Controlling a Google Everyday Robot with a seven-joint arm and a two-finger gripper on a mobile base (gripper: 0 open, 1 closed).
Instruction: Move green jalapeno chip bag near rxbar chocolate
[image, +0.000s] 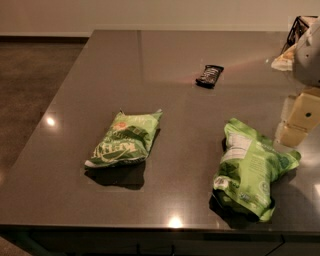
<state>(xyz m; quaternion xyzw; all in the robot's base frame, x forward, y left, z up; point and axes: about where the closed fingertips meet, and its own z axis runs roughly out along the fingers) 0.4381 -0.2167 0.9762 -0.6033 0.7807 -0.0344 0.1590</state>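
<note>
The green jalapeno chip bag (125, 140) lies flat on the dark grey table (150, 65), left of centre, with white lettering and a reddish-orange mark at its far end. The rxbar chocolate (209, 75), a small black bar, lies farther back and to the right, well apart from the bag. My gripper (297, 120) is at the right edge of the view, above the table, far right of the chip bag and nearer than the bar. It holds nothing that I can see.
A larger, puffier green bag with a white label panel (252, 167) lies at the front right, just below and left of the gripper. A dark wire rack (300, 25) sits at the back right. The table's front edge is close.
</note>
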